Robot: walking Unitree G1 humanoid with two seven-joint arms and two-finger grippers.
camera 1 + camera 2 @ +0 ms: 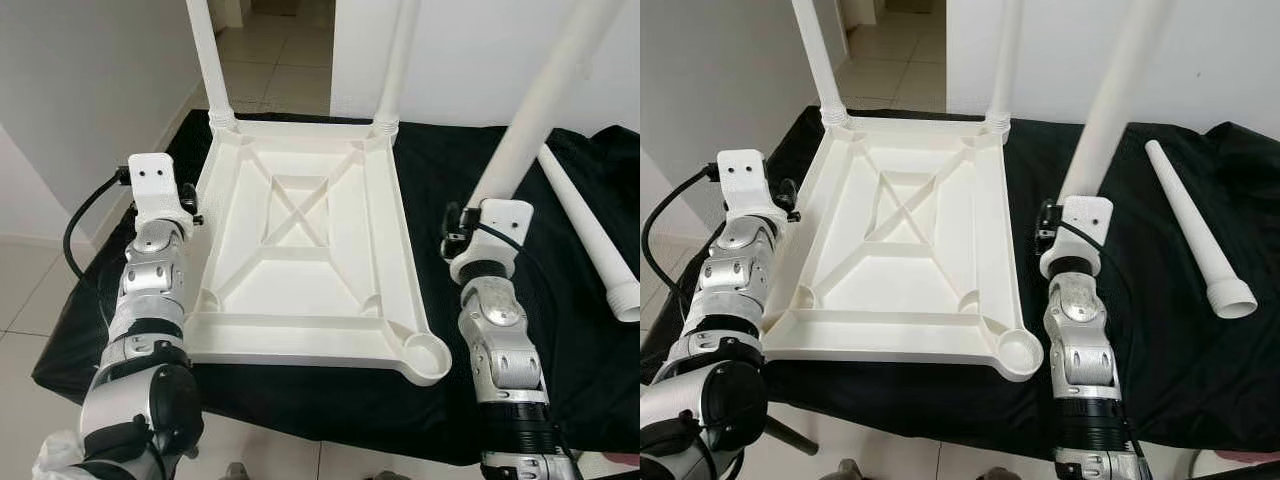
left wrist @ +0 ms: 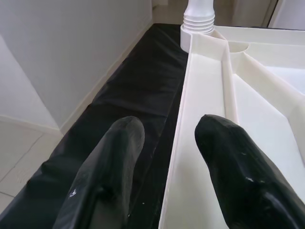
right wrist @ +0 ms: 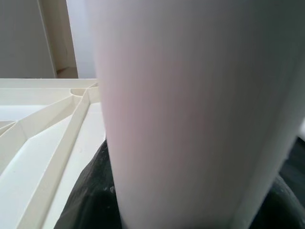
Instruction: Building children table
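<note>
Head views: the white tabletop (image 1: 300, 260) lies upside down on a desk draped in black cloth (image 1: 560, 330). Two legs (image 1: 212, 60) stand in its far corner sockets; the near sockets (image 1: 428, 352) are empty. The right pincer (image 1: 1076, 215) holds a third leg (image 1: 1110, 100) upright, beside the tabletop's right edge — judged step: seating leg three. The next move calls for aligning its end over the near right socket. A fourth leg (image 1: 1195, 235) lies on the cloth.

Left wrist view: the left pincer (image 2: 169, 148) is wide, straddling the tabletop's rim.

Right wrist view: the leg fills the grasp.

Room: white walls, tiled floor (image 1: 275, 60).
</note>
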